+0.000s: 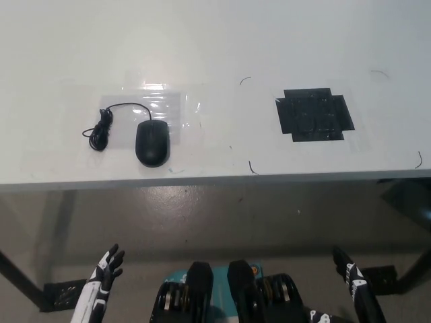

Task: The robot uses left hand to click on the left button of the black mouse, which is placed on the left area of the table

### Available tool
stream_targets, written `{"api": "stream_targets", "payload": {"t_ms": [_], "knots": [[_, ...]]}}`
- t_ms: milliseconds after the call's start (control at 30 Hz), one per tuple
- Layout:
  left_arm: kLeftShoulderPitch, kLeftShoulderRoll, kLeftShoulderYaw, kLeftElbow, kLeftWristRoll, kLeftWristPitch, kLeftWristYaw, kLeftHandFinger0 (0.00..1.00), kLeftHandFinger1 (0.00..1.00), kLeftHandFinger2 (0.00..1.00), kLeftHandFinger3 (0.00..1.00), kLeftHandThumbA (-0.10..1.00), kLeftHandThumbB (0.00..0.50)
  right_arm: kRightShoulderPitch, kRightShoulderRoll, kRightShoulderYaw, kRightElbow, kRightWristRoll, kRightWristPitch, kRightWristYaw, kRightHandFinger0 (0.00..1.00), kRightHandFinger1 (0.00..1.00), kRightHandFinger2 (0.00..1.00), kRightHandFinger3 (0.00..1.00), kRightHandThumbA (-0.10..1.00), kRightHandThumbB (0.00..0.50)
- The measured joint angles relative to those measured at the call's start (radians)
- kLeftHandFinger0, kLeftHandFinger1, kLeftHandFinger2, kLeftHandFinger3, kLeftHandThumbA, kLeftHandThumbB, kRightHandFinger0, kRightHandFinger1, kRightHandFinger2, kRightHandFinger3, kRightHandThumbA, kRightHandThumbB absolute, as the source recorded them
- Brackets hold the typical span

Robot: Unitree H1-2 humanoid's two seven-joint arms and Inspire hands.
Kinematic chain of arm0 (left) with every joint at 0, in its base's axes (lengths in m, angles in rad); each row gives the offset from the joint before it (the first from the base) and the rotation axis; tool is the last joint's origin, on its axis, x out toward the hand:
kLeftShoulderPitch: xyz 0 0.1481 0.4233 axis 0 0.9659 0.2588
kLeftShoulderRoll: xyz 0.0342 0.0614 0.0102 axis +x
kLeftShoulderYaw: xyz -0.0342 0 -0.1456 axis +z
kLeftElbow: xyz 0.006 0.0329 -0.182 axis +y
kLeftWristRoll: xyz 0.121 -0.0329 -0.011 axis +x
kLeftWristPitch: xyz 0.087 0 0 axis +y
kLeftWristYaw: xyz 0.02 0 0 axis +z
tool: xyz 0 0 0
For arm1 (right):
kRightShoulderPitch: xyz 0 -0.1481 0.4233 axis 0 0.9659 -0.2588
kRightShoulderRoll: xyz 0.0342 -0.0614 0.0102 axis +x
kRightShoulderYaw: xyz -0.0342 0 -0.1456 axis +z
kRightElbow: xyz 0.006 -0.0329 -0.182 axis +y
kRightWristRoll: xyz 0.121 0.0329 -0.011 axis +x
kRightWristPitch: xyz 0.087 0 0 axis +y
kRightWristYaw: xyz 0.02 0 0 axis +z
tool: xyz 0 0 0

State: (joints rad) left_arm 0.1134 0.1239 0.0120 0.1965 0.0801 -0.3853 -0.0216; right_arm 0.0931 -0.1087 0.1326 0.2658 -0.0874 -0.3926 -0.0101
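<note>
A black mouse [152,142] lies on the left part of the white table [215,40], close to the front edge. Its black cable [102,128] loops to the left and bunches up there. My white left hand [106,267] hangs low at the lower left, below the table's edge and well short of the mouse, with its fingers spread and holding nothing. At the lower right, my black right hand [350,272] rests below the table too, its fingers apart and empty.
A patch of black tape [314,114] is stuck on the right part of the table. Clear tape [151,101] shines under and behind the mouse. The table's front edge [215,182] runs across the middle, with grey floor [269,222] below it.
</note>
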Motion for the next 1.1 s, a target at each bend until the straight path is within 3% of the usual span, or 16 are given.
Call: {"api": "stream_targets", "payload": {"t_ms": [133, 167, 367, 433, 500, 600, 667, 733, 767, 800, 833, 867, 900, 933, 1000, 1100], "knots": [[0.021, 0.003, 0.029, -0.072, 0.003, -0.011, 0.001, 1.0, 1.0, 1.0, 1.0, 1.0, 0.289, 0.001, -0.004, 0.012, -0.031, 0.0, -0.002, 0.006, 1.0, 1.0, 1.0, 1.0, 1.0, 0.188], [0.022, 0.004, 0.035, -0.084, 0.004, -0.011, 0.001, 1.0, 1.0, 1.0, 1.0, 1.0, 0.228, 0.0, -0.004, 0.012, -0.035, 0.0, -0.003, 0.007, 1.0, 1.0, 1.0, 1.0, 1.0, 0.189], [0.016, 0.1, 0.076, -0.24, -0.003, -0.004, -0.013, 1.0, 1.0, 1.0, 1.0, 1.0, 0.266, -0.008, -0.014, 0.014, -0.051, 0.001, -0.007, 0.011, 1.0, 1.0, 1.0, 1.0, 1.0, 0.193], [0.001, 0.158, 0.1, -0.314, -0.016, 0.027, -0.028, 1.0, 0.92, 0.98, 1.0, 1.0, 0.267, -0.012, -0.017, 0.014, -0.047, 0.001, -0.008, 0.011, 1.0, 1.0, 1.0, 1.0, 1.0, 0.188], [-0.025, 0.231, 0.116, -0.383, -0.032, 0.069, -0.047, 0.95, 0.72, 0.81, 1.0, 1.0, 0.262, -0.014, -0.017, 0.014, -0.042, 0.001, -0.009, 0.011, 1.0, 1.0, 1.0, 1.0, 1.0, 0.162], [-0.068, 0.318, 0.135, -0.444, -0.053, 0.121, -0.075, 0.63, 0.44, 0.52, 1.0, 1.0, 0.29, -0.016, -0.016, 0.016, -0.034, 0.001, -0.012, 0.011, 1.0, 1.0, 1.0, 1.0, 1.0, 0.155], [-0.126, 0.394, 0.151, -0.477, -0.077, 0.174, -0.102, 0.54, 0.33, 0.39, 1.0, 1.0, 0.295, -0.017, -0.016, 0.018, -0.021, 0.0, -0.016, 0.01, 1.0, 1.0, 1.0, 1.0, 1.0, 0.16], [-0.177, 0.451, 0.156, -0.484, -0.096, 0.207, -0.123, 0.55, 0.15, 0.17, 1.0, 1.0, 0.237, -0.017, -0.015, 0.019, -0.013, 0.0, -0.018, 0.01, 1.0, 1.0, 1.0, 1.0, 1.0, 0.172], [-0.207, 0.479, 0.157, -0.483, -0.105, 0.224, -0.135, 0.38, 0.02, 0.07, 1.0, 1.0, 0.239, -0.017, -0.015, 0.02, -0.01, 0.0, -0.019, 0.01, 1.0, 1.0, 1.0, 1.0, 1.0, 0.172], [-0.258, 0.516, 0.156, -0.478, -0.117, 0.251, -0.154, 0.32, 0.0, 0.03, 1.0, 1.0, 0.238, -0.017, -0.015, 0.02, -0.007, 0.0, -0.02, 0.01, 1.0, 1.0, 1.0, 1.0, 1.0, 0.172], [-0.286, 0.539, 0.156, -0.471, -0.127, 0.265, -0.165, 0.12, 0.0, 0.0, 1.0, 1.0, 0.27, -0.017, -0.015, 0.02, -0.006, 0.0, -0.021, 0.01, 1.0, 1.0, 1.0, 1.0, 1.0, 0.174], [-0.322, 0.56, 0.154, -0.457, -0.136, 0.277, -0.179, 0.29, 0.0, 0.0, 1.0, 1.0, 0.298, -0.017, -0.015, 0.019, -0.004, 0.0, -0.022, 0.009, 1.0, 1.0, 1.0, 1.0, 1.0, 0.181], [-0.361, 0.58, 0.151, -0.442, -0.146, 0.294, -0.193, 0.77, 0.09, 0.0, 1.0, 1.0, 0.298, -0.017, -0.015, 0.019, -0.001, 0.0, -0.023, 0.009, 1.0, 1.0, 1.0, 1.0, 1.0, 0.182], [-0.399, 0.6, 0.146, -0.425, -0.154, 0.314, -0.209, 0.99, 0.11, 0.0, 1.0, 1.0, 0.296, -0.017, -0.015, 0.019, 0.002, 0.0, -0.024, 0.009, 1.0, 1.0, 1.0, 1.0, 1.0, 0.182], [-0.455, 0.626, 0.134, -0.402, -0.163, 0.339, -0.234, 0.42, 0.0, 0.0, 1.0, 1.0, 0.384, -0.016, -0.015, 0.019, 0.004, 0.0, -0.025, 0.009, 1.0, 1.0, 1.0, 1.0, 1.0, 0.19], [-0.562, 0.661, 0.081, -0.345, -0.182, 0.406, -0.291, 0.21, 0.0, 0.0, 1.0, 1.0, 0.353, -0.015, -0.015, 0.017, 0.009, 0.0, -0.026, 0.009, 1.0, 1.0, 1.0, 1.0, 1.0, 0.19]]}}
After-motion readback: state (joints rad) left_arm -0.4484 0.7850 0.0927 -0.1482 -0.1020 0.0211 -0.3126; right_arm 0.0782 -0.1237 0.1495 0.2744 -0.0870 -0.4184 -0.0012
